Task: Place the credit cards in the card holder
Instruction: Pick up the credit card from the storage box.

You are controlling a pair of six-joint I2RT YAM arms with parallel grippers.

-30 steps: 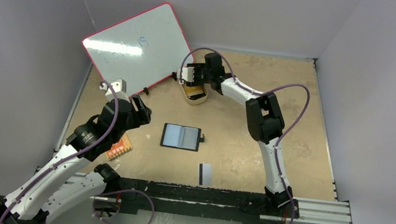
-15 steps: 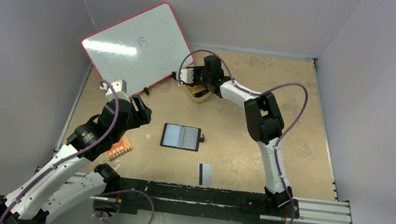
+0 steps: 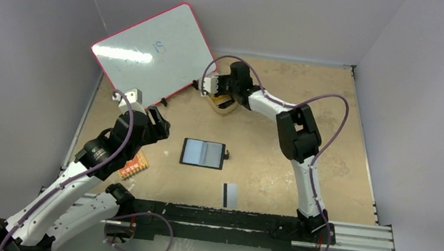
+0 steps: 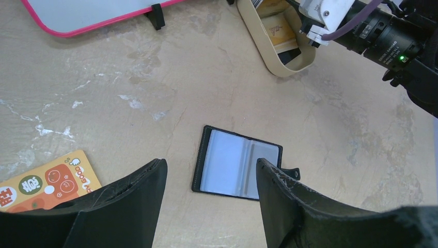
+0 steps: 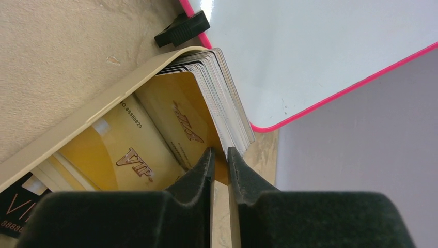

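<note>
The right gripper (image 5: 219,155) is down in the tan tray (image 5: 103,106). Its fingers are set close with only a narrow slit between them, straddling the lower corner of an orange-gold card (image 5: 175,116). That card leans at the front of a stack of cards (image 5: 230,101) standing on edge, and I cannot tell whether the fingers truly clamp it. A gold VIP card (image 5: 111,155) lies flat on the tray floor, with a black card (image 5: 13,209) at its 8 o'clock corner. In the top view the tray sits at 12 o'clock from the card holder (image 3: 203,153), just beside the foot of the pink-rimmed whiteboard (image 3: 152,48). The card holder lies open and flat on the table (image 3: 307,129), grey-blue pockets up, its snap tab (image 3: 227,156) pointing to 3 o'clock. A pale striped card (image 3: 230,194) lies alone at 5 o'clock from the holder, near the table's near edge. The left gripper (image 4: 210,165) hangs above the table with its fingers spread wide, and the holder shows in the gap between them in its wrist view. A small orange board (image 3: 134,167) lies at 8 o'clock from the holder.
</note>
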